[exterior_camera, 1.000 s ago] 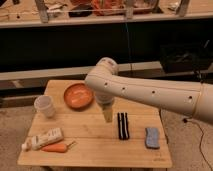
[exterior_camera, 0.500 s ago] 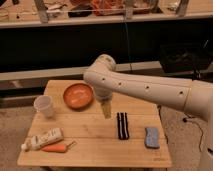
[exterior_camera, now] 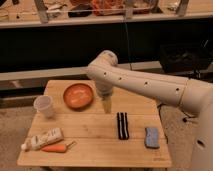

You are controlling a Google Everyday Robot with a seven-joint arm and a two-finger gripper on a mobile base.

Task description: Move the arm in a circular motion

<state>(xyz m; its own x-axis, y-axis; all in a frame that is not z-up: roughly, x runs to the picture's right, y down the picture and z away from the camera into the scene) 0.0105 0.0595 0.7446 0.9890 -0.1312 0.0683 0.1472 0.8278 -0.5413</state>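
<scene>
Hanging at centre frame, the gripper [exterior_camera: 106, 105] points straight down over the wooden table [exterior_camera: 100, 152]; whether it is open or closed cannot be told, and nothing is seen held in it. It stands just right of the orange bowl [exterior_camera: 78, 95] and up-left of the dark striped object [exterior_camera: 122, 125]. How much gap lies between the tip and the boards cannot be judged. Principal hazard, in my assessment: a circle traced close to the boards would likely clip the bowl's rim on its leftward arc or drag the striped object on its lower-right arc. A wider circle that low could reach the white cup [exterior_camera: 44, 106] at the left, which looks light enough to tip. The blue sponge [exterior_camera: 152, 137] at lower right and the tube [exterior_camera: 44, 139] and carrot [exterior_camera: 56, 148] at lower left lie well apart from the tip — lesser concern. The arm [exterior_camera: 145, 85] enters from the right edge, runs up-left to a rounded elbow at upper centre, then drops short and vertical — the gripper is directly below that elbow, at the arm's lowest point.
</scene>
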